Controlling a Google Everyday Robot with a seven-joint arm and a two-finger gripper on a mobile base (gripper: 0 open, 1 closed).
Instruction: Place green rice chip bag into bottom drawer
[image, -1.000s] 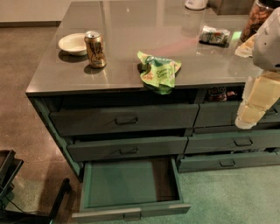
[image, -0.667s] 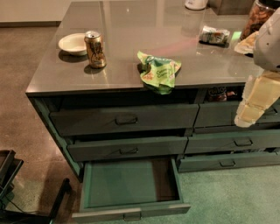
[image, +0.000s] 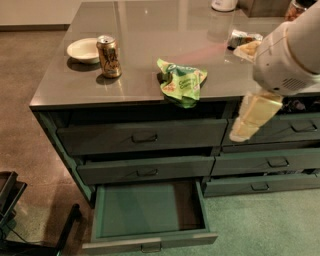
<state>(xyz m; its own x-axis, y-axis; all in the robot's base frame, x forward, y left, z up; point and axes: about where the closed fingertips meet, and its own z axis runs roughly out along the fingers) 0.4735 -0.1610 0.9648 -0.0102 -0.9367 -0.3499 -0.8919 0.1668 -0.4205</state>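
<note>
One prerequisite looked done, the rest wasn't. The bottom drawer (image: 150, 212) of the left stack stood pulled out, its teal inside bare as far as visible, so no opening step seemed needed. The green rice chip bag (image: 181, 82) lay crumpled on the countertop (image: 150, 30) at the front edge, its lower corner hanging just over the lip above the top left drawer, i.e. not yet picked up and nowhere near the drawer's inside.

The gripper (image: 245, 127) hung off the white arm (image: 287, 55) in front of the top drawer of the right stack, above counter level, to the right of the bag and apart from it, carrying nothing. It was spread wide open.

Judged left to do: bring the gripper over and down to the bag, grasp, lift clear of the edge, lower into the open drawer, let go.

Vs approx 1 s earlier: arm and gripper had shifted left, toward the bag, w/ more of the white arm covering the counter's right corner. Bag, soda can (image: 108, 56), small bowl (image: 82, 50), dark snack packet (image: 242, 37) and the drawer all sat where they had been
</note>
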